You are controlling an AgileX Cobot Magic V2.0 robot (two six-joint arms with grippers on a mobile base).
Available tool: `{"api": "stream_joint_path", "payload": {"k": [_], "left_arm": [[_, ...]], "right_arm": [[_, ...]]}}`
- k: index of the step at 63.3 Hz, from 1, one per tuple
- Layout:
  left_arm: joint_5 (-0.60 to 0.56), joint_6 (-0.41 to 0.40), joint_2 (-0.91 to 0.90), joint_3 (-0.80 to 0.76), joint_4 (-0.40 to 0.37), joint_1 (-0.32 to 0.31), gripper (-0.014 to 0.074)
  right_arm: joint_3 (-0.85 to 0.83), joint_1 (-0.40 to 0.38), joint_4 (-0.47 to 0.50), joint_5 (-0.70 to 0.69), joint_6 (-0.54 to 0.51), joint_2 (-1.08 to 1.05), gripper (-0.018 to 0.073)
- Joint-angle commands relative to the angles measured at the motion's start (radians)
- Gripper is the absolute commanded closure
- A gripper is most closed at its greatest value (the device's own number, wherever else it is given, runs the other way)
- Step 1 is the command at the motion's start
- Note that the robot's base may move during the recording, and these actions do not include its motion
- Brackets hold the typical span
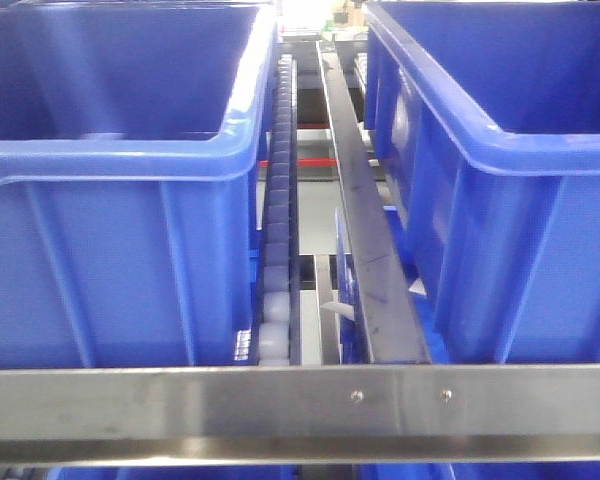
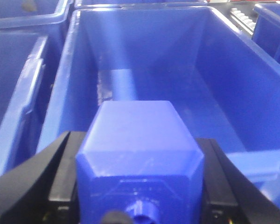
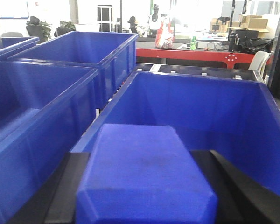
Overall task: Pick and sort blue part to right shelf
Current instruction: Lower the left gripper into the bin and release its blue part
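Note:
My left gripper [image 2: 139, 156] is shut on a blue part [image 2: 136, 133], a chamfered block pressed between both black fingers [image 2: 63, 163]. It hangs over the near end of an open blue bin [image 2: 60, 93]. In the right wrist view, my right gripper [image 3: 147, 161] is shut on another blue part [image 3: 144, 186], just before the near rim of a blue bin [image 3: 266, 121]. The front view shows the right shelf's steel front rail [image 1: 300, 400] with two screws, its white roller track [image 1: 277, 250], and neither gripper.
Two large blue bins [image 1: 110, 160] [image 1: 510, 150] flank the roller track and a slanted steel divider [image 1: 365, 250]. More blue bins [image 3: 42, 98] stand to the left of the right gripper. A red workbench [image 3: 196, 53] with clutter stands far behind.

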Motion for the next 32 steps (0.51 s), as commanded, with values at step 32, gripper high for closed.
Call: {"api": "stream_joint_path", "payload": {"k": [32], "left_arm": [[-0.091, 0.000, 0.016, -0.029, 0.003, 0.001, 0.0262]], "right_arm": [[-0.030, -0.006, -0.015, -0.090, -0.004, 0.019, 0.0344]]}}
